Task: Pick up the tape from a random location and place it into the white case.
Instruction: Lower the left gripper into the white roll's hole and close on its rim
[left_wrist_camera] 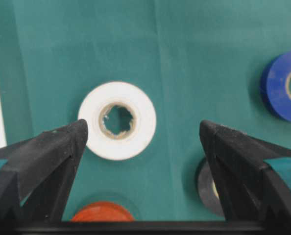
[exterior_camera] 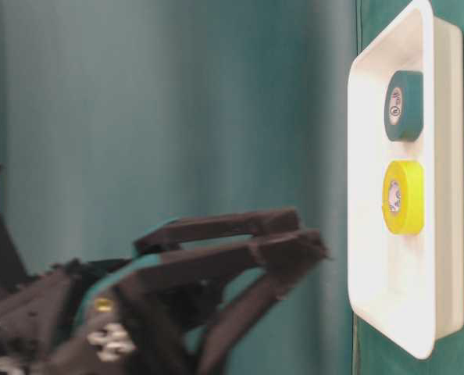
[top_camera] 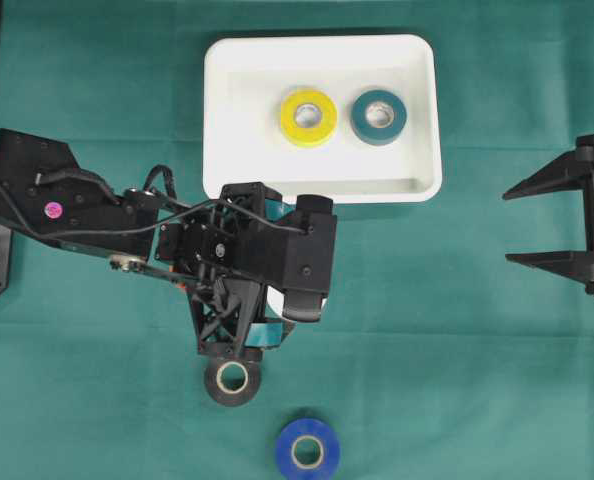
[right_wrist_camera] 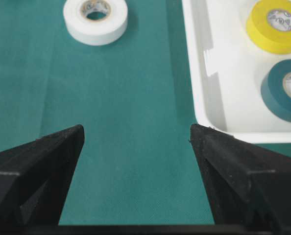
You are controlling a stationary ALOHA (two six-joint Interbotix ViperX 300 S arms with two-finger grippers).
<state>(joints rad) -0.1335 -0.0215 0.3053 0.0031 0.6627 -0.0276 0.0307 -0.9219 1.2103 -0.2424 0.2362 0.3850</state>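
The white case (top_camera: 227,120) lies at the top middle, with a yellow tape (top_camera: 308,117) and a teal tape (top_camera: 378,116) in it. My left gripper (top_camera: 233,272) hangs open above the cloth, pointing down. In the left wrist view it (left_wrist_camera: 143,132) holds nothing, and a white tape (left_wrist_camera: 117,120) lies flat just past the left fingertip (left_wrist_camera: 79,131). From overhead only a sliver of the white tape (top_camera: 318,303) shows under the arm. My right gripper (top_camera: 509,225) stands open and empty at the right edge, away from every roll.
A black tape (top_camera: 232,380) lies below the left gripper, beside its right finger (left_wrist_camera: 219,147). A blue tape (top_camera: 307,450) sits at the front edge. An orange-red tape (left_wrist_camera: 102,211) lies under the left wrist, mostly hidden from overhead. Bare green cloth (right_wrist_camera: 135,98) lies before the right gripper.
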